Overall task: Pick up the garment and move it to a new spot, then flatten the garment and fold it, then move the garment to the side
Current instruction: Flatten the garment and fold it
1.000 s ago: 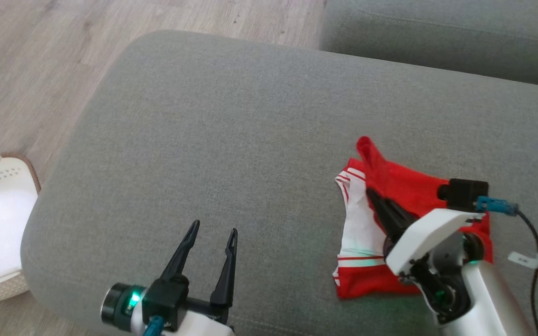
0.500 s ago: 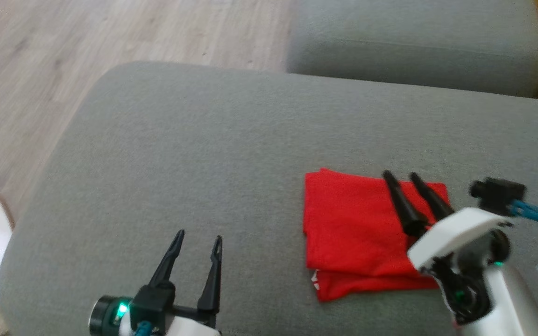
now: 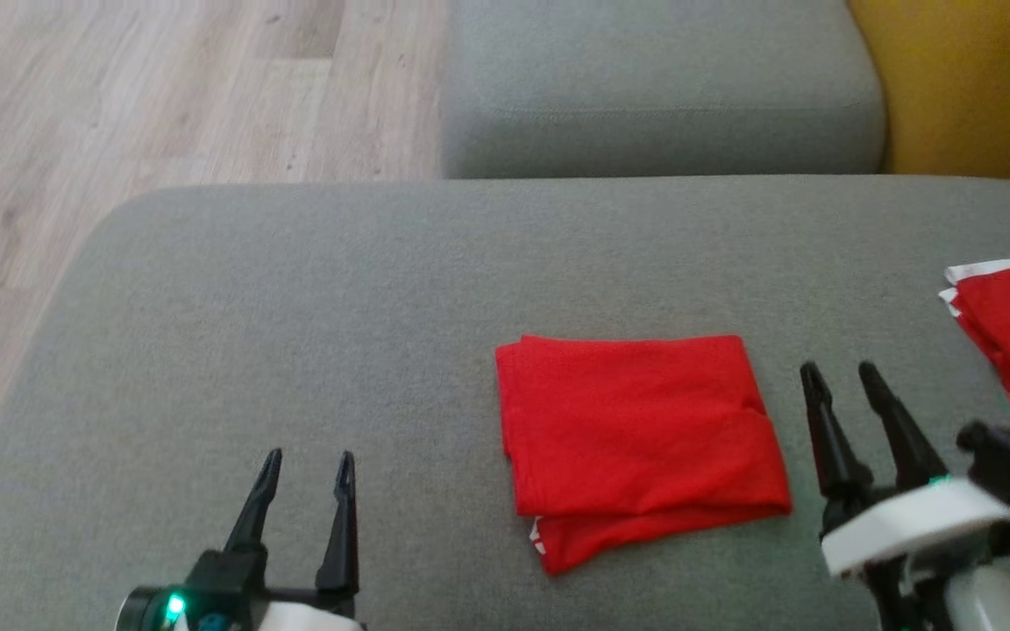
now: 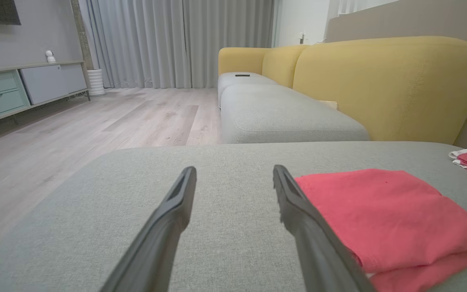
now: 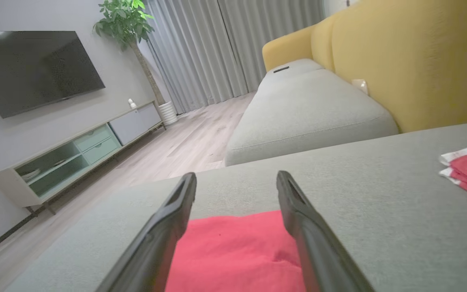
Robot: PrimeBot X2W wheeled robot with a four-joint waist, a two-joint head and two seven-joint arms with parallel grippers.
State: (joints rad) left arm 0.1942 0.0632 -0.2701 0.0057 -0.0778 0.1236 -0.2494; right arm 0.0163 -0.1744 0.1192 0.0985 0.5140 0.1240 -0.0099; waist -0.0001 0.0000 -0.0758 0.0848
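Observation:
A red garment (image 3: 641, 438) lies folded into a neat rectangle on the grey sofa seat (image 3: 338, 315), a little white showing at its front corner. My right gripper (image 3: 840, 379) stands open just to the right of it, clear of the cloth and holding nothing. In the right wrist view the garment (image 5: 237, 255) lies below and between the fingers. My left gripper (image 3: 308, 464) is open well to the left of the garment, also with nothing in it; the left wrist view has the garment (image 4: 387, 215) to the right of its fingers.
A second folded red and white garment (image 3: 1009, 329) lies at the seat's right edge. Another grey cushion (image 3: 654, 88) and a yellow backrest (image 3: 961, 79) stand behind. Wooden floor (image 3: 119, 96) runs along the left.
The right gripper let go of the garment and drew back to its right; the cloth went from half-folded to a flat red rectangle. The head camera has turned, shifting the whole picture.

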